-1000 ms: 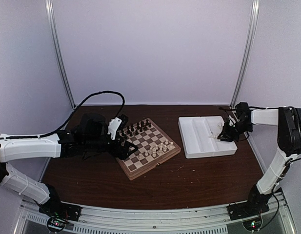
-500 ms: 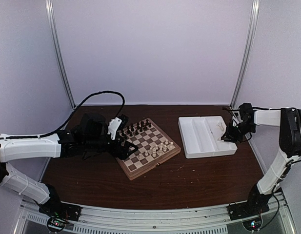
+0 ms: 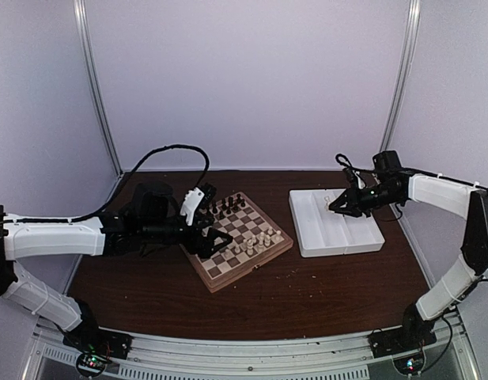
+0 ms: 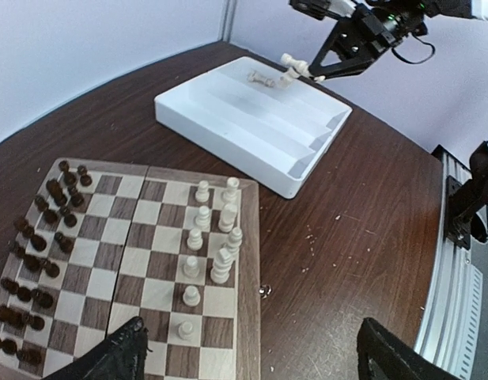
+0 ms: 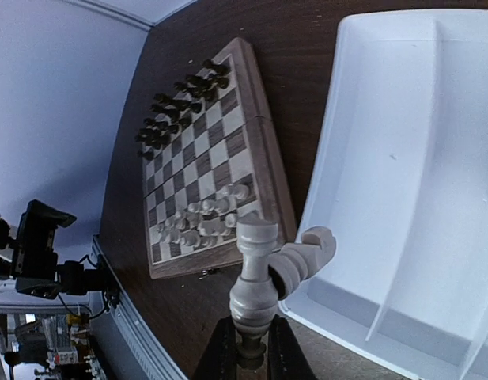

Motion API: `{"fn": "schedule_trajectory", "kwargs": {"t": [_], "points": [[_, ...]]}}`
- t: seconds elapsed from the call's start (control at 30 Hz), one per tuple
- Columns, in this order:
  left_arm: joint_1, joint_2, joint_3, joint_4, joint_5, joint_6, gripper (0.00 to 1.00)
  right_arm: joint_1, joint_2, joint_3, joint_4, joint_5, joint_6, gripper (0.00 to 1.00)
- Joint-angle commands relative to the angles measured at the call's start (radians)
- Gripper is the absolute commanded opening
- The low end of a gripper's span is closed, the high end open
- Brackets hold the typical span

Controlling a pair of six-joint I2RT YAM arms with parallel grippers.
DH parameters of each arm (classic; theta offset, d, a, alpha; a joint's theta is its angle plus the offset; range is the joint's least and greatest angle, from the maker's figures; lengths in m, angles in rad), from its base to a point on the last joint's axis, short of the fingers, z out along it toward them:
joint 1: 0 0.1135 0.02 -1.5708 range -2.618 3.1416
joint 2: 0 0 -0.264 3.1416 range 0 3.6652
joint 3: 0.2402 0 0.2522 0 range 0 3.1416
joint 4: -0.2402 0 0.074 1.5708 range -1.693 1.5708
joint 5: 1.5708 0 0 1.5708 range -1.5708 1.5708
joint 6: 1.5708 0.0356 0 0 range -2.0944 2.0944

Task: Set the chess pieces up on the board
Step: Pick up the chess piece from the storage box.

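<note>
While my right gripper (image 3: 335, 207) pinches a cream piece (image 5: 254, 269) over the tray (image 3: 362, 241), more than twenty chess pieces (image 4: 214, 237) stand on the board (image 3: 220, 279). I judge many left; my left gripper (image 3: 214, 239) gapes empty.

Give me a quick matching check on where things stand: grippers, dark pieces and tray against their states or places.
Things:
1. left gripper
2. right gripper
3. dark pieces
4. white tray

States or places:
A. shut on a cream piece
B. open, at the edge of the board
C. crowded along one side of the board
D. on the table beside the board

Pairs: 1-B, 2-A, 3-C, 4-D
</note>
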Motion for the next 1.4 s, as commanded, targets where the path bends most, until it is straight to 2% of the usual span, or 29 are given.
{"fn": "schedule_trajectory", "kwargs": {"t": [0.0,0.1,0.2,0.4,0.67,1.17,1.37], "points": [[-0.003,0.054,0.006,0.257,0.136,0.134,0.9,0.114,-0.055,0.076,-0.026,-0.147,-0.054,0.0],[-0.003,0.093,-0.015,0.438,0.163,0.168,0.89,0.2,-0.083,0.112,-0.04,-0.186,-0.063,0.0],[-0.005,0.135,0.004,0.513,0.18,0.187,0.88,0.263,-0.114,0.124,-0.001,-0.233,-0.027,0.0],[-0.034,0.192,0.085,0.507,0.208,0.302,0.85,0.355,-0.149,0.124,0.139,-0.273,0.093,0.0],[-0.068,0.205,0.104,0.515,0.228,0.481,0.85,0.433,-0.129,0.098,0.312,-0.307,0.219,0.0],[-0.07,0.234,0.141,0.552,0.193,0.515,0.76,0.511,-0.088,0.088,0.365,-0.337,0.23,0.0],[-0.07,0.225,0.126,0.606,0.22,0.466,0.77,0.52,-0.096,0.077,0.383,-0.364,0.221,0.0]]}}
